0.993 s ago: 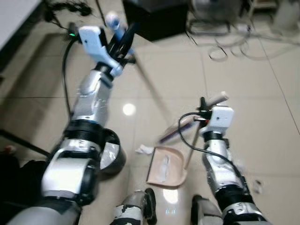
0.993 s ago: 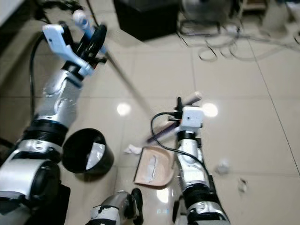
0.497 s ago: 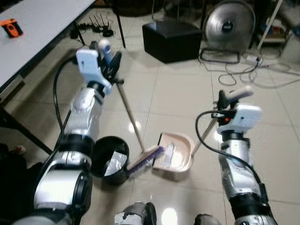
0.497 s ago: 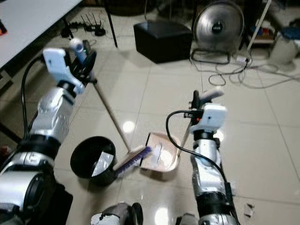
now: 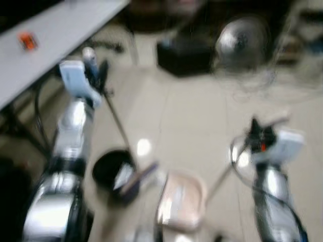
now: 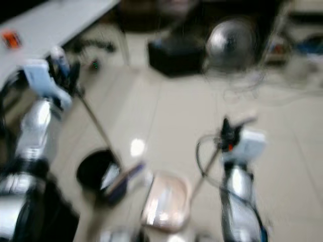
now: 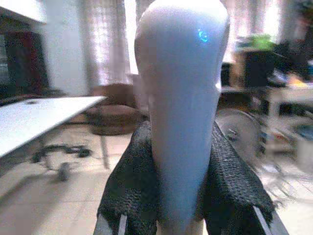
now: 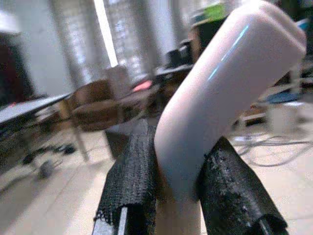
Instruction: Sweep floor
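The head views are blurred. My left gripper (image 5: 97, 75) is shut on the pale blue top of the broom handle (image 7: 181, 98), its black fingers (image 7: 129, 186) on either side. The stick slants down to the purple brush head (image 5: 139, 176), which lies against the rim of the black bin (image 5: 108, 169). My right gripper (image 5: 261, 136) is shut on the pinkish-white dustpan handle (image 8: 220, 98). The pink dustpan (image 5: 181, 206) is held up off the tiles between the arms, with something pale lying in it.
A grey table (image 5: 55, 25) with a small orange thing (image 5: 28, 40) runs along the left. A black box (image 5: 186, 50) and a floor fan (image 5: 242, 38) stand ahead, with cables on the floor near them. Pale tiles (image 5: 192, 116) stretch between.
The whole picture has shifted and blurred, so the camera has moved. The brush head has drawn away from the dustpan's mouth to the bin's rim. Both grippers keep their hold.
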### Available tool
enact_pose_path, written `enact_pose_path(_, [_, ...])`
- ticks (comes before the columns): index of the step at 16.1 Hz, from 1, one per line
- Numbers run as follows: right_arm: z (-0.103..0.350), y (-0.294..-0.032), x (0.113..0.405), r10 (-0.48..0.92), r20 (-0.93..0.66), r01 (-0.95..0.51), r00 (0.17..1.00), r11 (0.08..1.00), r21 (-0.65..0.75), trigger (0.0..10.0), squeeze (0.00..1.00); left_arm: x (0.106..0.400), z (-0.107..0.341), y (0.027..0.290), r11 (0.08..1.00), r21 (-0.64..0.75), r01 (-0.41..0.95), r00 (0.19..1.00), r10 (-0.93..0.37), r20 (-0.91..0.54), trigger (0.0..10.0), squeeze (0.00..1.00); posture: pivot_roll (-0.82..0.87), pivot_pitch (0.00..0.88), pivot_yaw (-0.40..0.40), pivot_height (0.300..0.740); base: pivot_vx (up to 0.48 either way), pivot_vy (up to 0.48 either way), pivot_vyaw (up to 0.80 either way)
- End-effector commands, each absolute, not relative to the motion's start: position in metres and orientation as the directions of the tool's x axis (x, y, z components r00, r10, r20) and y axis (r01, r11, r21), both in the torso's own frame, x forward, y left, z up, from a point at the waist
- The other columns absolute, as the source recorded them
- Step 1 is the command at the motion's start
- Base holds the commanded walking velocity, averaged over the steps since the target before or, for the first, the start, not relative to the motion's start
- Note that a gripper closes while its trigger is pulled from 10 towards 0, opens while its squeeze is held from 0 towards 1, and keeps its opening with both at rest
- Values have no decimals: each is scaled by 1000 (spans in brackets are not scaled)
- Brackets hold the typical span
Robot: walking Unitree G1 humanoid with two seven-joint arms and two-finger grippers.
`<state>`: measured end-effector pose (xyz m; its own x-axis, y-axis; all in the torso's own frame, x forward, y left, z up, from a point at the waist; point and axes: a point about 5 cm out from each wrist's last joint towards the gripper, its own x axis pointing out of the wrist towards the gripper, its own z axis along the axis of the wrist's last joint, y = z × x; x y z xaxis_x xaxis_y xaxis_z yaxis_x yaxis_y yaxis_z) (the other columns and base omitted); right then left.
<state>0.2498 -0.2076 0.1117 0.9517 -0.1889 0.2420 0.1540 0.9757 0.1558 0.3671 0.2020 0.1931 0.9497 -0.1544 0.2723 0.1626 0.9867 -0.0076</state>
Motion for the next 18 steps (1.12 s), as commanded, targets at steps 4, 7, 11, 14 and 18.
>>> enact_pose_path(4, [144, -216, 249, -166, 320, 115, 933, 978, 173, 10000, 0, 342, 185, 199, 960, 44, 276, 936, -279, 216, 10000, 0, 34, 0, 149, 740, 0, 0, 0])
enact_pose_path(7, [147, -218, 246, -153, 309, 106, 939, 981, 165, 10000, 0, 324, 185, 201, 964, 30, 265, 940, -265, 215, 10000, 0, 40, 0, 142, 740, 0, 0, 0])
enact_pose_path(11, [155, -215, 246, -92, 278, 33, 956, 977, 213, 10000, 0, 308, 168, 214, 973, 87, 214, 970, -222, 95, 10000, 0, 45, 0, 135, 740, 0, 0, 0])
enact_pose_path(14, [182, -216, 248, -91, 300, -2, 950, 955, 297, 10000, 0, 300, 150, 213, 989, 76, 127, 991, -129, 27, 10000, 0, 22, 0, 143, 740, 0, 0, 0])
enact_pose_path(18, [216, -220, 252, -8, 314, -56, 949, 979, 195, 10000, 0, 284, 123, 206, 981, 118, 151, 988, -145, -59, 10000, 0, 0, 0, 131, 740, 0, 0, 0])
